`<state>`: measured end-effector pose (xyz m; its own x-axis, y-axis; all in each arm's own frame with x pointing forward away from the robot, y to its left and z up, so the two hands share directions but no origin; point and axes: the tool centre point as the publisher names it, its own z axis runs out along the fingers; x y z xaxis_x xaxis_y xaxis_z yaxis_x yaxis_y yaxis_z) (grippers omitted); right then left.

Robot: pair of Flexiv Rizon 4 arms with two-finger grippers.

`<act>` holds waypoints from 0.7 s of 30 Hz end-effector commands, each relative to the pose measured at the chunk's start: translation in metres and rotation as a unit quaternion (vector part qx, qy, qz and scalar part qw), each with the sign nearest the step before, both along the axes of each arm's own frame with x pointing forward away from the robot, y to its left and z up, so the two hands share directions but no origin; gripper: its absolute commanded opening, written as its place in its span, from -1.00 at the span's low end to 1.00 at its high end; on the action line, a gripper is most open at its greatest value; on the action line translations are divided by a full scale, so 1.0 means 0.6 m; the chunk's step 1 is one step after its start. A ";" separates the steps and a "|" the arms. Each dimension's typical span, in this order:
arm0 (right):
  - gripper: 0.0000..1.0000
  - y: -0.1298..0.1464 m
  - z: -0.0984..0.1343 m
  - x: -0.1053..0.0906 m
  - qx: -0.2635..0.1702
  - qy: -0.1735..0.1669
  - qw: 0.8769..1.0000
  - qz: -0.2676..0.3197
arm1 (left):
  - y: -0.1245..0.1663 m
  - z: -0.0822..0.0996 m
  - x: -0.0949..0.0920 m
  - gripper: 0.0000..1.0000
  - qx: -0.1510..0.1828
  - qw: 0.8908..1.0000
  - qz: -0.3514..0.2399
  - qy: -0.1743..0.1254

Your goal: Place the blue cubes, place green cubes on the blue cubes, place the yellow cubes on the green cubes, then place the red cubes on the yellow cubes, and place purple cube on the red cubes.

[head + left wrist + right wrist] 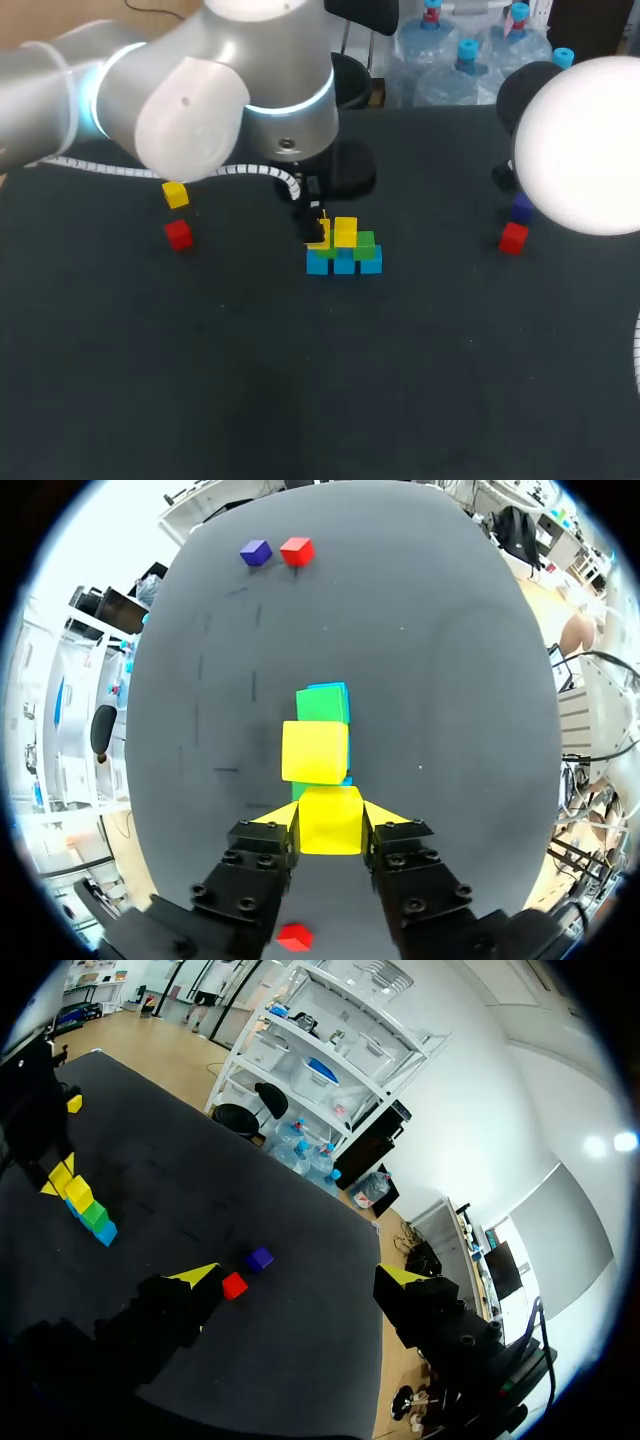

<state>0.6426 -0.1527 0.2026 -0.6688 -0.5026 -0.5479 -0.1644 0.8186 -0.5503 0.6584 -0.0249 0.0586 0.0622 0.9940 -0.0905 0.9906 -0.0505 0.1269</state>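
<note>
Three blue cubes lie in a row mid-table with green cubes on them. One yellow cube rests across the two green ones. My left gripper is shut on a second yellow cube, holding it at the row's left end beside the placed yellow cube. The green cube ahead of that is partly bare. My right gripper hangs open and empty high over the table's right side, above a red cube and the purple cube.
A loose yellow cube and a red cube lie at the table's left. Another red cube and the purple cube lie at the right, under my right arm. My left arm fills the far left.
</note>
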 end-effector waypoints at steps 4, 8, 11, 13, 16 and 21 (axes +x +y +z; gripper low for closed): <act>1.00 -0.002 -0.001 -0.001 0.001 -0.001 1.000 0.001 | -0.006 -0.003 0.012 -1.00 0.005 1.000 0.000 0.002; 1.00 -0.002 -0.001 -0.001 0.001 -0.001 1.000 0.001 | -0.006 -0.004 0.016 -1.00 0.006 1.000 0.000 0.001; 1.00 -0.002 -0.001 -0.001 0.001 -0.001 1.000 0.001 | -0.006 -0.003 0.016 -1.00 0.006 1.000 -0.001 0.001; 1.00 -0.002 -0.001 -0.001 0.001 -0.001 1.000 0.001 | -0.006 -0.003 0.018 -1.00 0.006 1.000 -0.001 0.001; 1.00 -0.002 -0.001 -0.001 0.001 -0.001 1.000 0.001 | -0.006 -0.005 0.020 -1.00 0.007 1.000 0.001 0.001; 1.00 -0.002 -0.001 -0.001 0.001 -0.001 1.000 0.001 | -0.006 -0.006 0.020 -1.00 0.008 1.000 0.001 0.002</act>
<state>0.6426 -0.1527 0.2026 -0.6688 -0.5026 -0.5479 -0.1644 0.8186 -0.5503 0.6680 -0.0273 0.0556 0.0582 0.9952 -0.0792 0.9907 -0.0478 0.1274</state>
